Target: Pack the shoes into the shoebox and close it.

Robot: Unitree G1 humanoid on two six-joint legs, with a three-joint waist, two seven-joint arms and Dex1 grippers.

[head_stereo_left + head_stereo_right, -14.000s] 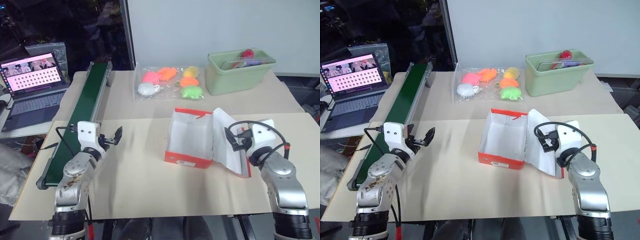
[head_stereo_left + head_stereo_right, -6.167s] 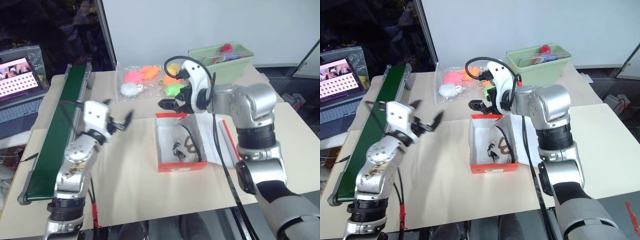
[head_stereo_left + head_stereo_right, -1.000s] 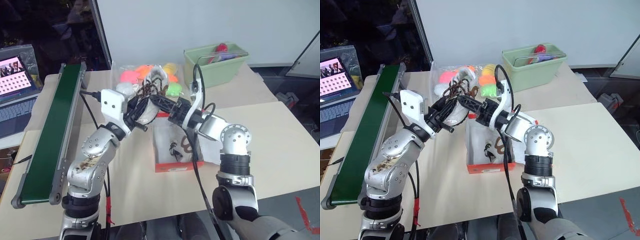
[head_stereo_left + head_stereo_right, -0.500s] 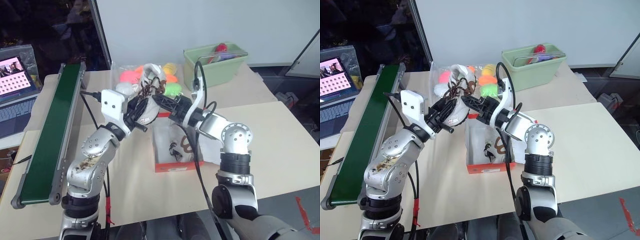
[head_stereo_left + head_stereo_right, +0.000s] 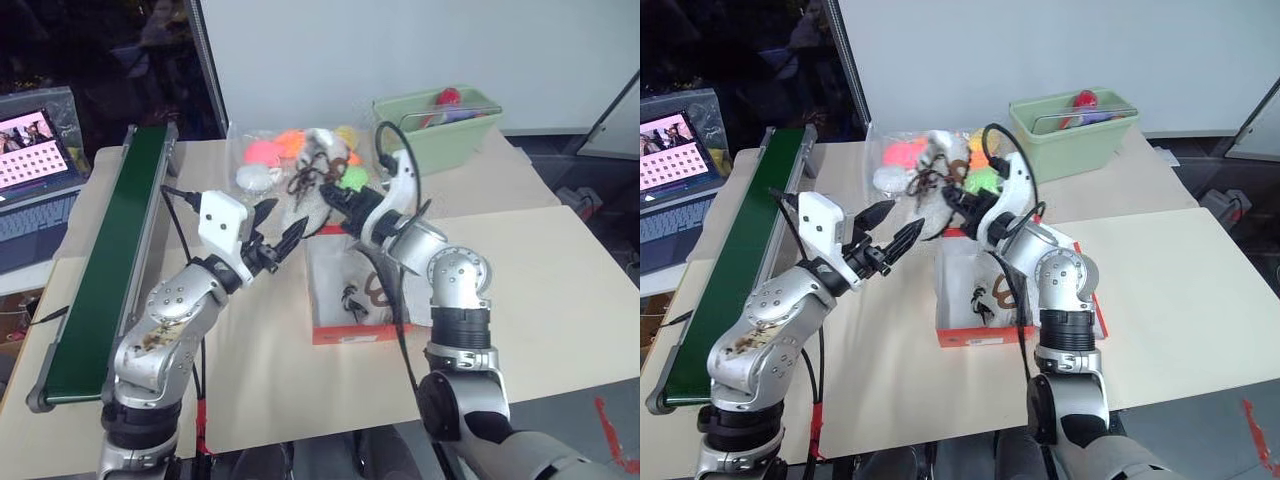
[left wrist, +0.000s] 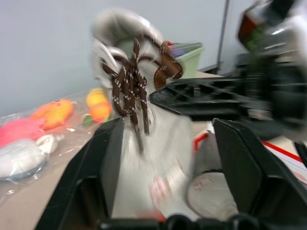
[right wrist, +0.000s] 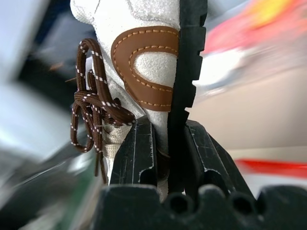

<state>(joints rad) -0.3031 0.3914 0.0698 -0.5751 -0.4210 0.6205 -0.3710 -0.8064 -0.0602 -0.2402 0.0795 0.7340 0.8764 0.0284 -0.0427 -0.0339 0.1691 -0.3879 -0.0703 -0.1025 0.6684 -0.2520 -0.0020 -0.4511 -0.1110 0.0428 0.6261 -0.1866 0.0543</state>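
The right end effector (image 7: 163, 143) is clenched on a cream sneaker (image 5: 318, 190) with brown laces, holding it in the air over the far edge of the red shoebox (image 5: 355, 335) on the bench (image 5: 560, 290). The left end effector (image 5: 277, 238) is released, fingers spread, just left of that shoe. The other sneaker (image 5: 990, 290) lies inside the box.

shoe (image 7: 139, 43): matt rough suede, smooth brown leather patch, woven laces. shoebox (image 5: 352, 330): matt cardboard. bin (image 5: 440, 125): smooth plastic.

Silver arms, white wrists, black cables, black claws (image 5: 276, 240).
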